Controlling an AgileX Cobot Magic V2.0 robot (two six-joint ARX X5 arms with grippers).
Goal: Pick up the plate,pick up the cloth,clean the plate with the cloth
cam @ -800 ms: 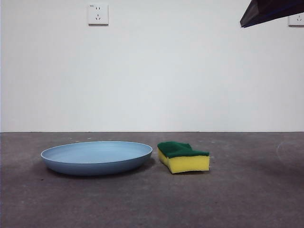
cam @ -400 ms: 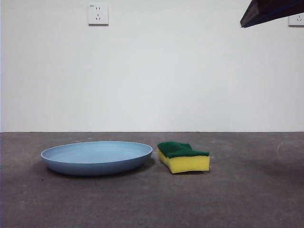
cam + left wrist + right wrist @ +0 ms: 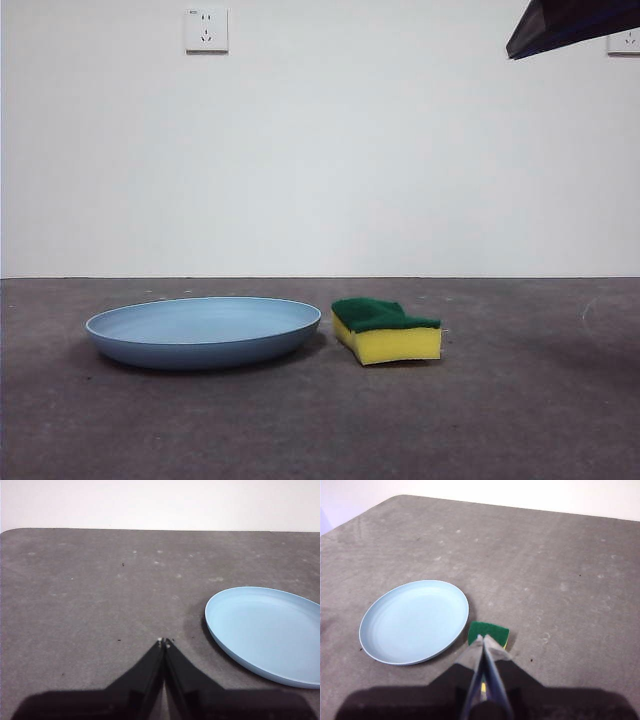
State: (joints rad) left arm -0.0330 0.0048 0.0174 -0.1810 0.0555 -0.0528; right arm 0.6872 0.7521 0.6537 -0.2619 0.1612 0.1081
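The light-blue plate lies flat on the grey table, left of centre in the front view. The cloth, a yellow sponge with a green scouring top, lies just to its right, close to the rim but apart from it. My right gripper is shut and empty, high above the table with the sponge under its tips; the plate shows beside the sponge. Its arm shows as a dark tip at the front view's top right. My left gripper is shut and empty, above bare table beside the plate.
The grey table runs to a white wall with two sockets. The table's rounded far corner shows in the left wrist view.
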